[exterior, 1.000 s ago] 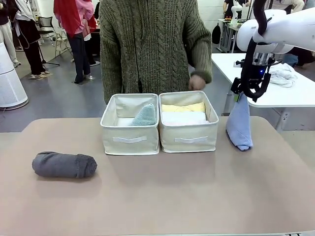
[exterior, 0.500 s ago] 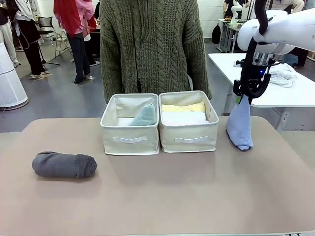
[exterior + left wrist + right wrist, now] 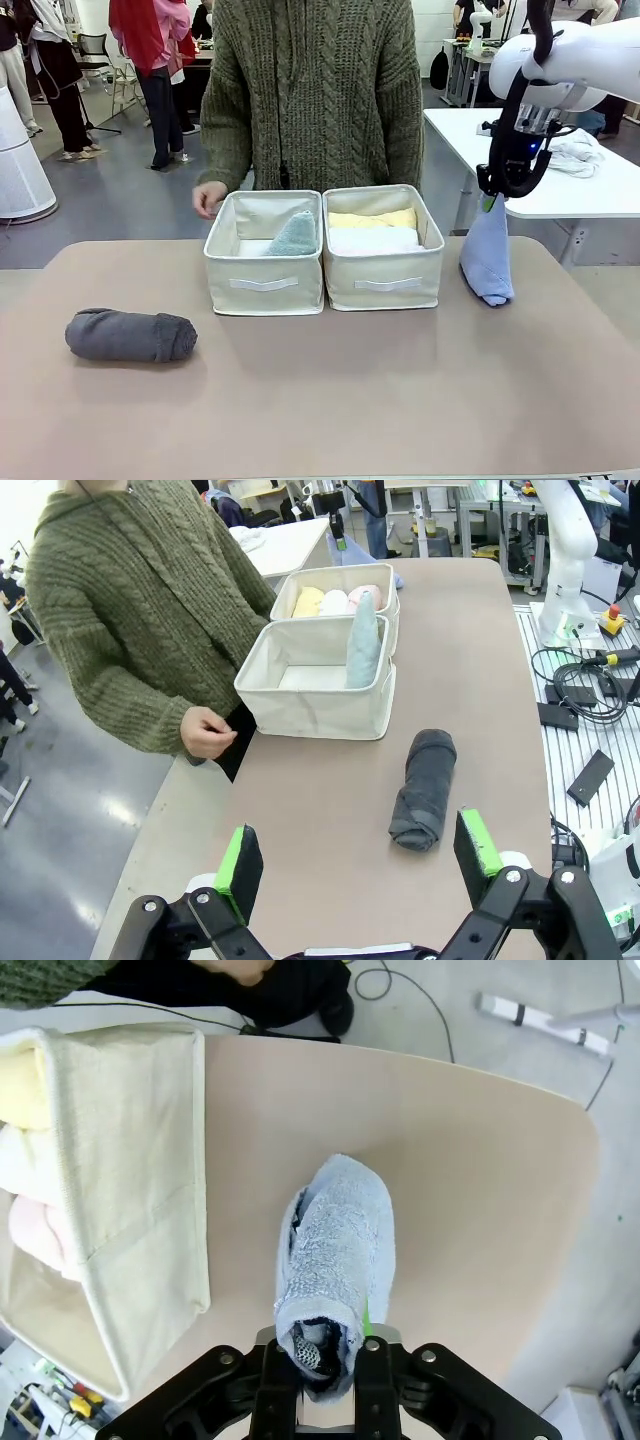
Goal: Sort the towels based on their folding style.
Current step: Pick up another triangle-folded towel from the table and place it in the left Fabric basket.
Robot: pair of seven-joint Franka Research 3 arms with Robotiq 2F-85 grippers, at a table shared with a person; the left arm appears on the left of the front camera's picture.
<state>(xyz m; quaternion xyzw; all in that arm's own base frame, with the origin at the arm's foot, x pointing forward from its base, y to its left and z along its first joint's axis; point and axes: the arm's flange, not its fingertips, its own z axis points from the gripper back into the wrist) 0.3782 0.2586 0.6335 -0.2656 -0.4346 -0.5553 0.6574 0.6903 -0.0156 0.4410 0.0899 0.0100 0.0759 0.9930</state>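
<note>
The beige tabletop (image 3: pixel 330 400) stretches across the front view. A person (image 3: pixel 320 90) in a green cable-knit sweater stands at its far edge, one hand (image 3: pixel 208 198) loosely curled just beside the far left corner of the bins.

Two beige fabric bins stand side by side, touching, at the far middle of the tabletop. The left bin (image 3: pixel 262 285) holds a teal towel (image 3: pixel 295 236) folded to a triangle, which leans upright against the wall it shares with the right bin (image 3: pixel 385 285). In the right bin lie three rolls in a row: a yellow towel (image 3: pixel 372 219) at the far side, a white towel (image 3: pixel 372 240) in front of it, and a pink towel (image 3: pixel 366 596) seen from the left wrist at the end of the row.

A grey towel (image 3: pixel 130 336), rolled, lies alone on the left part of the tabletop, well apart from the bins.

A blue towel (image 3: pixel 487 258) hangs just right of the right bin, its lower end down at the tabletop; whether it touches, I cannot tell. The right claw (image 3: pixel 325 1345) pinches its top end, jaws pressed together on the cloth.

The left claw (image 3: pixel 359 855) hangs spread wide above the near left side, holding nothing, with the grey towel ahead of it.
</note>
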